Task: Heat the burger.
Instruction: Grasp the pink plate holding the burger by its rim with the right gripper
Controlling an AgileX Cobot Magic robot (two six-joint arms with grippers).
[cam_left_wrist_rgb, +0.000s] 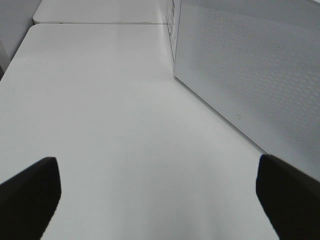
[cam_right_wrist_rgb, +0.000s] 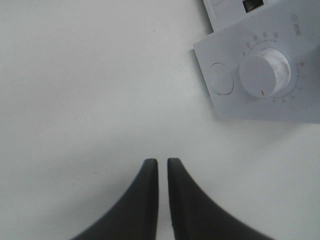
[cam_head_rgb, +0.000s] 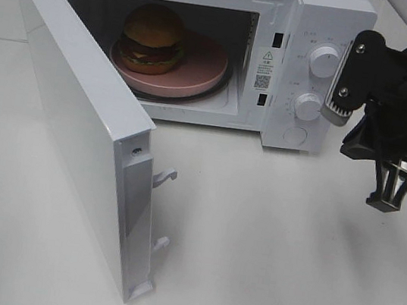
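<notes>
- While the burger (cam_head_rgb: pixel 153 36) sits on the pink plate (cam_head_rgb: pixel 201 64) inside the microwave (cam_head_rgb: pixel 317 8), the door (cam_head_rgb: pixel 77 126) stands wide open. Heating cannot begin like this, and turning a dial before the door latches would likely do nothing.
- Left fingers (cam_left_wrist_rgb: pixel 30 195) are spread wide and hold nothing, low over the desk (cam_left_wrist_rgb: pixel 100 100) beside the door's perforated face. A push too close to the hinge, or at a slant, could slide the whole oven across the smooth desk instead of swinging the door.
- A hard slam might bounce the latch hooks (cam_head_rgb: pixel 163 179) off their slots and leave the door ajar. It could also jolt the burger, which rests off-centre on the plate.
- Right fingers (cam_right_wrist_rgb: pixel 152 175) are clenched on nothing, hanging above the desk just in front of the control panel, near the lower knob (cam_head_rgb: pixel 307 107). Clenched like this they cannot grip a knob, so they must part first. A misjudged approach could press the round button (cam_right_wrist_rgb: pixel 221 79) beneath it, which I judge may release the door.
- Over-turning the timer would overheat the food.
</notes>
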